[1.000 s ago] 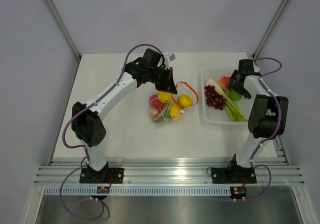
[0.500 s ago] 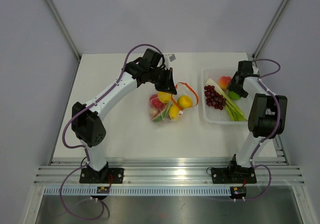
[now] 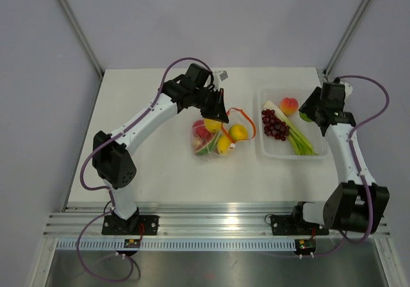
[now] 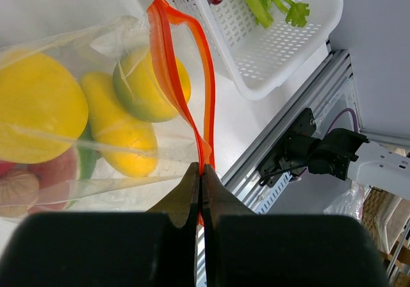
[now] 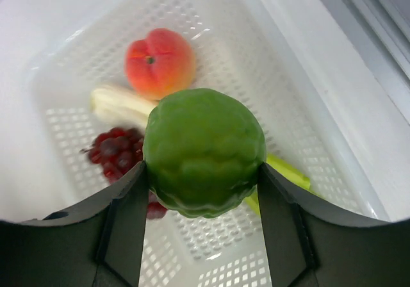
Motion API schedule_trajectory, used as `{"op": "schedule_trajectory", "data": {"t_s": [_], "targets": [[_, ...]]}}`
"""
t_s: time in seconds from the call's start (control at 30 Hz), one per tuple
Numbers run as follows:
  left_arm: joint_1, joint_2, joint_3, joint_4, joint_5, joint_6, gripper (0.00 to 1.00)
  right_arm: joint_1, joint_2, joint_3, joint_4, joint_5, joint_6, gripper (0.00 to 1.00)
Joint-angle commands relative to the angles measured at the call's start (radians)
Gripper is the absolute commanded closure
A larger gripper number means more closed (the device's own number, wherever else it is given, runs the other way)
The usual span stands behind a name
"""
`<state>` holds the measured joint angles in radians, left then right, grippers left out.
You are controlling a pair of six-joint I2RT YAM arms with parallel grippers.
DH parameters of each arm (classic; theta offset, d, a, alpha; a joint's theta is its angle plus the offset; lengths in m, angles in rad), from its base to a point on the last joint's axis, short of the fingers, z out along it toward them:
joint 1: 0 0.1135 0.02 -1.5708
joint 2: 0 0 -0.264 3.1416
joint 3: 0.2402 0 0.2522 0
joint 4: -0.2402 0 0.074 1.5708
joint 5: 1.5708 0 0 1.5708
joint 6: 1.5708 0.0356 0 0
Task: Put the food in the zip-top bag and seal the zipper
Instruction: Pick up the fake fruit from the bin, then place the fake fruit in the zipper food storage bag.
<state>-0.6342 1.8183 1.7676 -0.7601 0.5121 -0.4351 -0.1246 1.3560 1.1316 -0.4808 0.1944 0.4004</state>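
- Spanning the middle of the overhead view, the pale table (image 3: 160, 165) carries everything else.
- The left arm (image 3: 150, 117) reaches from the lower left up toward the centre. The right arm (image 3: 349, 146) rises along the right edge.
- The white perforated tray (image 3: 282, 157) sits right of centre, right beside the bag.
- The zip-top bag (image 3: 214, 139) lies at the centre of the overhead view, clear and crumpled, its mouth turned toward the tray.
- Inside the bag are yellow lemons (image 3: 237, 131) and a red fruit (image 3: 200, 132), with a bit of green beneath them.
- The left gripper (image 4: 200, 172) is clamped tight on the bag's mouth, pinching the strip between its closed fingers at the lower centre of its wrist view.
- The right gripper (image 5: 204, 172) grips a round green fruit (image 5: 204, 151) between its fingers, held over the tray near its upper right corner in the overhead view.
- A green stalk (image 3: 301, 143) runs slantwise across the tray.
- Purple grapes (image 3: 275, 125) lie in the tray's left half, beside the stalk.
- A peach (image 3: 289, 104) rests at the top of the tray.
- The zipper (image 4: 168, 50) is a red-orange strip, parted into a narrow loop above the pinch point, so the mouth is unsealed.
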Motion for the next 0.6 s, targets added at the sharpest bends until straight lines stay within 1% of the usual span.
{"op": "schedule_trajectory", "data": {"t_s": [0.0,0.03,0.1,0.13,0.17,0.23,0.3,0.33,0.43,0.57], "targets": [[-0.018,-0.03,0.038,0.044,0.023,-0.004,1.0,0.0,-0.167,-0.052,-0.025,-0.153,0.017,0.63],[-0.021,-0.03,0.039,0.047,0.026,-0.005,1.0,0.003,-0.197,-0.056,-0.038,-0.217,0.017,0.63],[-0.024,-0.039,0.032,0.053,0.028,-0.011,1.0,0.019,-0.265,-0.052,-0.064,-0.257,0.017,0.63],[-0.025,-0.043,0.029,0.062,0.026,-0.013,1.0,0.026,-0.284,-0.053,-0.065,-0.32,0.018,0.63],[-0.027,-0.047,0.024,0.065,0.026,-0.013,1.0,0.037,-0.314,-0.053,-0.067,-0.347,0.028,0.63],[-0.027,-0.053,0.021,0.07,0.025,-0.016,1.0,0.106,-0.331,-0.05,-0.064,-0.381,0.047,0.63],[-0.027,-0.053,0.023,0.073,0.025,-0.022,1.0,0.189,-0.33,-0.047,-0.059,-0.368,0.075,0.63],[-0.028,-0.056,0.023,0.076,0.023,-0.022,1.0,0.285,-0.322,-0.049,-0.047,-0.342,0.086,0.62],[-0.032,-0.059,0.024,0.079,0.02,-0.03,1.0,0.414,-0.278,-0.065,0.02,-0.329,0.153,0.62],[-0.035,-0.077,0.013,0.087,0.043,-0.034,1.0,0.517,-0.175,-0.067,0.077,-0.294,0.179,0.6]]}}
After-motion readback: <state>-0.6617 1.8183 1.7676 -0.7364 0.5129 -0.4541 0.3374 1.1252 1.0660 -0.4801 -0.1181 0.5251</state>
